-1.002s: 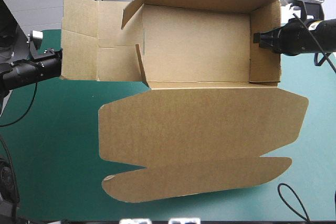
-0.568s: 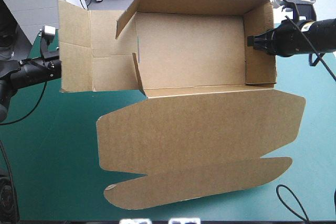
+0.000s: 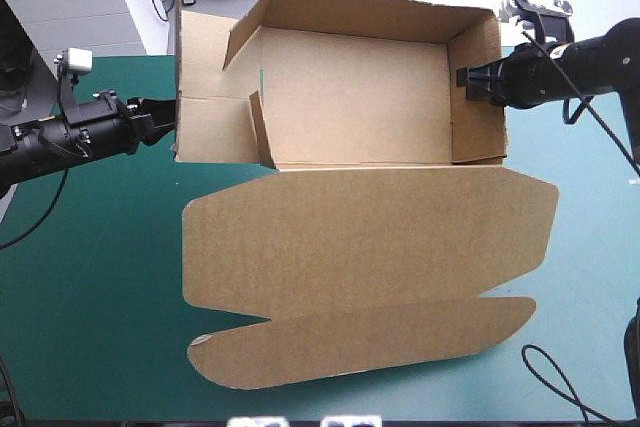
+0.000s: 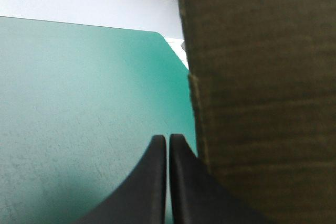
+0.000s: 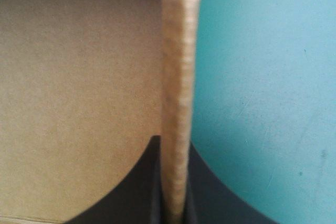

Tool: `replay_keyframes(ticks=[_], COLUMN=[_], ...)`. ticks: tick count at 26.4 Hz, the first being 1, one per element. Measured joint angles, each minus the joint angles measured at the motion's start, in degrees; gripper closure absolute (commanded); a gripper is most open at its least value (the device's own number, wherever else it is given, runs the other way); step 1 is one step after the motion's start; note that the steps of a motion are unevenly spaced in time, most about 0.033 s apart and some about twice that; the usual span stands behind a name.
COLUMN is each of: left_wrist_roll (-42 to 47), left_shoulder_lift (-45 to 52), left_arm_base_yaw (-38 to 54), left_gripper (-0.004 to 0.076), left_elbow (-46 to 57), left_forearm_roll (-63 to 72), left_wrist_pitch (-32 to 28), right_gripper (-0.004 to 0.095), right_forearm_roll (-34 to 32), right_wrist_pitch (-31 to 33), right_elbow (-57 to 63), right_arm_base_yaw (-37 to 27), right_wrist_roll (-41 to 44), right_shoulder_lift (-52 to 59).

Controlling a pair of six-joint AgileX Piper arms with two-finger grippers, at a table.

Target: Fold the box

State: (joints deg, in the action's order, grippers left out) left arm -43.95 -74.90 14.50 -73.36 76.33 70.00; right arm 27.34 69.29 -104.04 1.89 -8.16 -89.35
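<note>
The high camera sits above and behind the robot and looks down and forward at the whole box point(image 3: 350, 97) and most of the table point(image 3: 90, 297). The left wrist camera sits very near the left gripper point(image 4: 167, 140) and looks along it, beside a box flap, over the teal-green cover point(image 4: 79, 103). The right wrist camera looks along the right gripper point(image 5: 173, 141), very near one box wall's edge. All three share box and cover.
</note>
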Motion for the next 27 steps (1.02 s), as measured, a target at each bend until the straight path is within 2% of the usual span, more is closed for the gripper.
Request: replay_keyframes(ticks=[6,12,17,20,27], left_wrist_roll=[0.0,0.28,4.19,4.87,5.17], left_shoulder_lift=[0.0,0.0,0.0,0.0,0.0], left_arm_base_yaw=[-0.11,-0.11,-0.11,-0.11,-0.11], left_gripper=[0.0731,0.0731,0.0717,0.066,0.0456], left_elbow=[0.0,0.0,0.0,0.0,0.0], left_forearm_roll=[-0.44,-0.44,-0.44,-0.44,-0.51], left_wrist_pitch=[0.09,0.09,0.14,0.14,0.14], right_gripper=[0.0926,0.0926,0.0926,0.0925,0.0925], right_forearm_roll=[-2.92,-4.18,-4.23,-4.23,-6.17], right_wrist_pitch=[-4.04,-6.15,-7.98,-8.69,-11.24], right_elbow=[0.16,0.41,0.41,0.41,0.41], right_arm_base_yaw=[5.99,6.6,7.96,9.22,12.48], right_wrist_roll=[0.0,0.0,0.0,0.05,0.79], right_shoulder_lift=[-2.06,-3.71,-4.25,-4.72,-6.04])
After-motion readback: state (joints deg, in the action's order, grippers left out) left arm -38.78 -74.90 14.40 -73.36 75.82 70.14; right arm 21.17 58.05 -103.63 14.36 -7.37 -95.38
